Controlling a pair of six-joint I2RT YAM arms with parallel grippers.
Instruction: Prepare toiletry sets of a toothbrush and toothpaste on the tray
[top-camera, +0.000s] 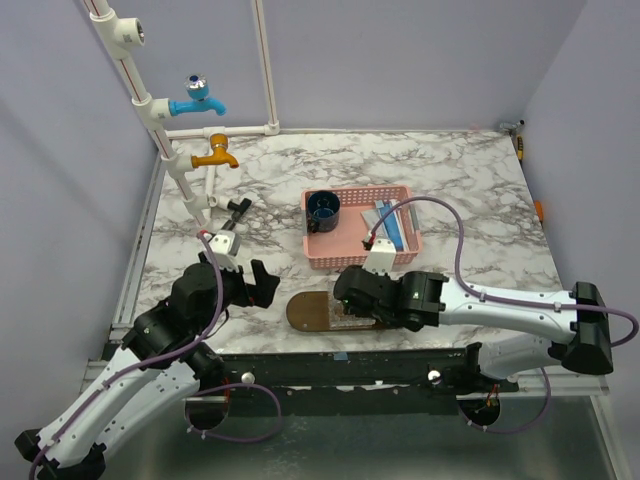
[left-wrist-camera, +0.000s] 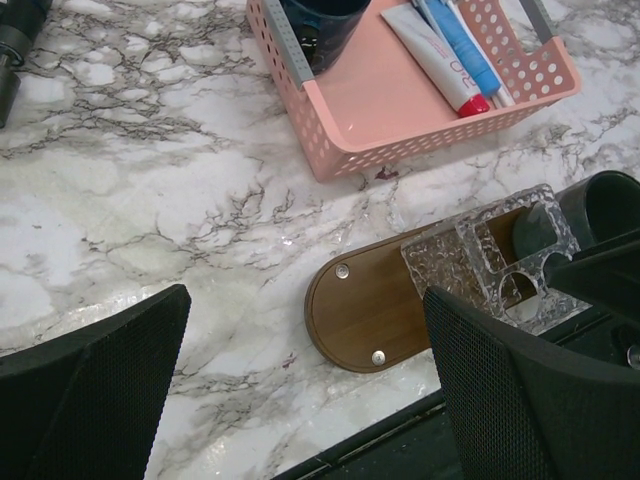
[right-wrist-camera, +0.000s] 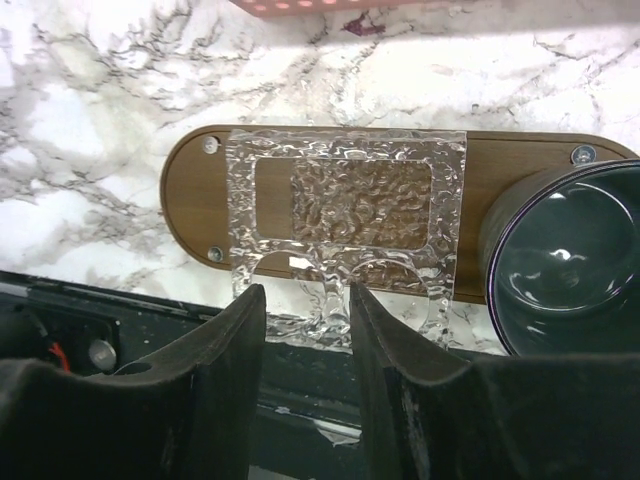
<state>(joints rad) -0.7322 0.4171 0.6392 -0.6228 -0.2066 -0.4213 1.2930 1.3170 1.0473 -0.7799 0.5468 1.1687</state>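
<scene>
Left claw: your left claw (left-wrist-camera: 307, 300) is spread wide and holds nothing; only bare marble table (left-wrist-camera: 120, 200) and the rounded end of the tray show between its fingers (left-wrist-camera: 90, 390).
Right claw: your right claw (right-wrist-camera: 307, 300) hangs over the near edge of the tray, its fingers (right-wrist-camera: 225, 380) drawn close with a narrow gap.
Right claw grip: the near edge of the clear holder shows in that gap; you cannot tell from these views whether the fingers pinch it.
Tray: the brown wooden tray (right-wrist-camera: 190, 190) lies flat at the table's near edge, just in front of the basket and apart from it.
Clear holder: a bumpy clear holder (right-wrist-camera: 345, 220) lies on the middle of the tray, its near edge overhanging towards the right claw.
Dark cup: a dark cup (right-wrist-camera: 565, 260) stands upright on the tray's right end, beside the clear holder.
Toothpaste: the toothpaste (left-wrist-camera: 440, 60) lies in the right part of the pink basket (left-wrist-camera: 400, 140), red cap towards you, beyond the tray and well apart from both claws.
Toothbrushes: the toothbrushes (left-wrist-camera: 462, 50) lie alongside the toothpaste, touching it, in the same basket.
Second cup: a second cup (left-wrist-camera: 320, 25) stands in the basket's left part.
</scene>
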